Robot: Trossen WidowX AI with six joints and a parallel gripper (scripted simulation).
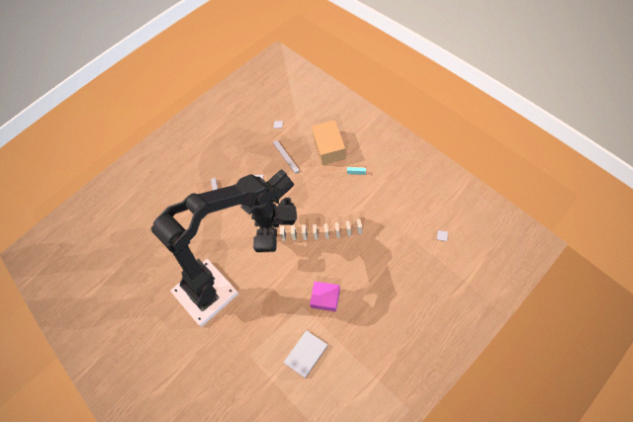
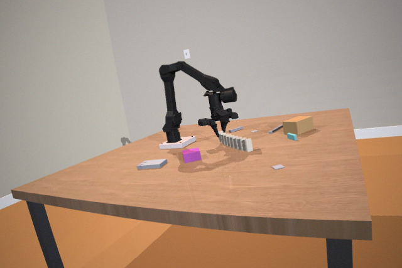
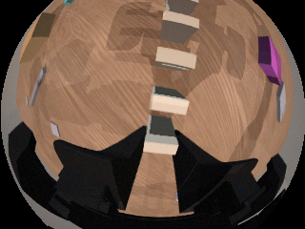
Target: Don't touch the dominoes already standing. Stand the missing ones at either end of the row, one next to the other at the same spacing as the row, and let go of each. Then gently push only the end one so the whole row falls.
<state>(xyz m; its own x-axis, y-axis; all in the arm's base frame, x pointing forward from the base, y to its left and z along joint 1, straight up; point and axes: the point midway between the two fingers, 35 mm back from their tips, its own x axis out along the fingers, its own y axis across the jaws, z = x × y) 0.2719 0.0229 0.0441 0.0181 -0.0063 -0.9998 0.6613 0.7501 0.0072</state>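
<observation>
A row of several cream dominoes [image 1: 326, 231] [image 2: 249, 145] [image 3: 175, 57] stands upright on the table. My gripper [image 1: 276, 229] [image 2: 221, 134] [image 3: 159, 132] points down at the row's end nearest the robot base. It is shut on a domino [image 3: 161, 145], with one fingertip against each side. This domino is in line with the row, with a gap between it and the nearest row domino [image 3: 170, 103]. The arm largely hides the held domino in the top and exterior views. Whether its bottom touches the table is not clear.
An orange box [image 1: 327, 139] [image 2: 297, 125] and a cyan block [image 1: 356, 170] [image 2: 291, 136] lie beyond the row. A magenta block [image 1: 324, 295] [image 2: 191, 155] and a grey slab [image 1: 306, 353] [image 2: 151, 164] lie on the other side. Grey bars and small flat squares are scattered around.
</observation>
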